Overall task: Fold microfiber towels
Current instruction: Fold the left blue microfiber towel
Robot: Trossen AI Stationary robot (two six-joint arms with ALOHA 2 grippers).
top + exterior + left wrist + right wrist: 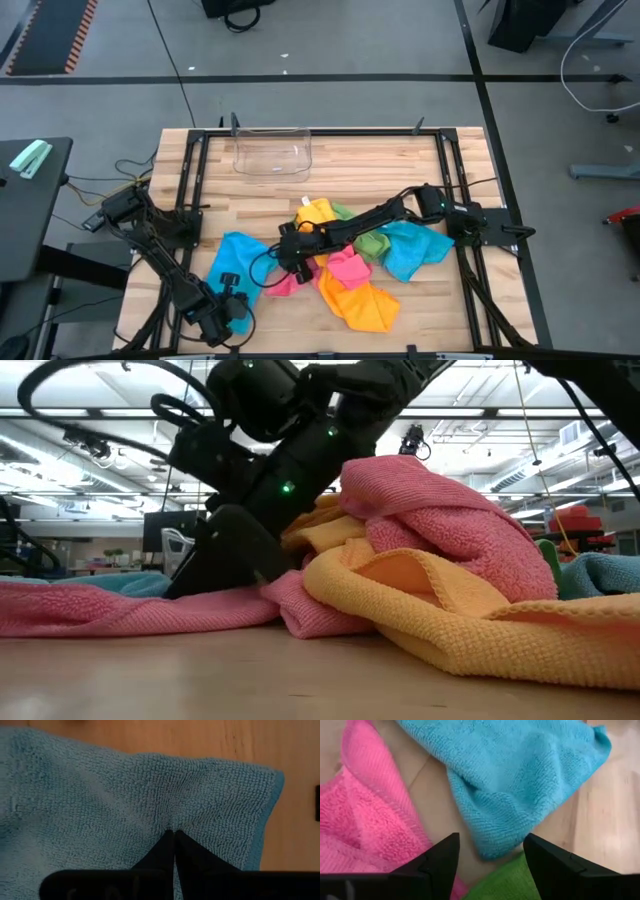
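Observation:
A blue microfiber towel [240, 262] lies spread on the table's near left. My left gripper [173, 831] is shut on it near its near edge. A heap of towels sits mid-table: yellow [315, 212], green [372, 243], another blue [415, 250], pink [347, 268] and orange [362, 305]. My right gripper [492, 847] reaches across this heap toward the table's left, low and open. Its fingers stand either side of a corner of the blue towel [492, 840], with pink cloth [365, 815] beside it. My left gripper pinches the blue towel between its two fingers, close to one corner and its bound edge [252, 845]. The fingers come from above, pointing steeply down. The cloth puckers toward the fingertips [172, 822], and the rest of the towel lies flat on the table.
A clear plastic bin [272, 155] stands at the table's far edge, left of centre. Black frame rails [195, 190] run along the table's left and right sides. Bare wood [380, 180] shows between the bin and the heap.

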